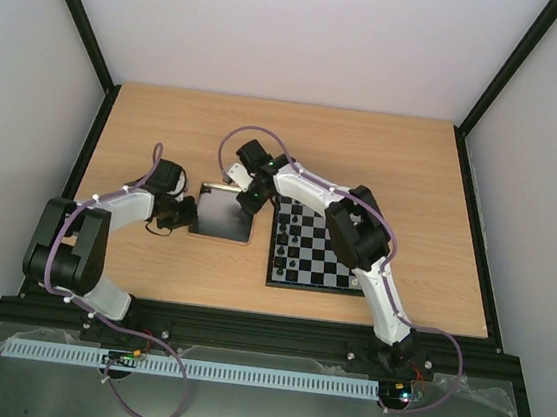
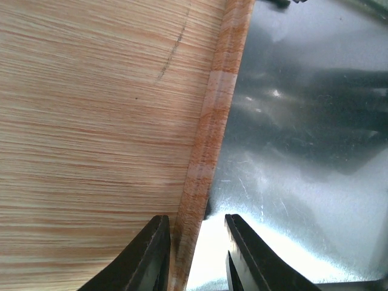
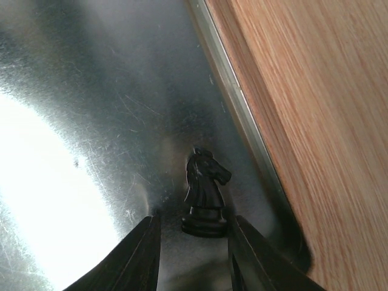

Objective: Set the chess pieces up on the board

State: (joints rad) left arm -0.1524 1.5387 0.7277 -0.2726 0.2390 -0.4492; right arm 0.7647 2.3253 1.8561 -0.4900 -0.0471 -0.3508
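Between the fingers of my right gripper, a black knight is lying on its side on the shiny metal tray. I am holding those fingers apart, one on each side of its round base. The right one is sitting just beside the base and the left one is leaving a clear gap, so I am not clamping the piece. The knight's snout is pointing toward the tray's raised rim, near a rounded corner, and past that rim the wooden bench is showing. My left gripper is straddling the tray's left rim with its fingers apart, one over the wood and one over the metal, and a gap is showing on the metal side. Farther off, the board is lying flat just to the right of the tray, and other chess pieces are standing on its left columns.
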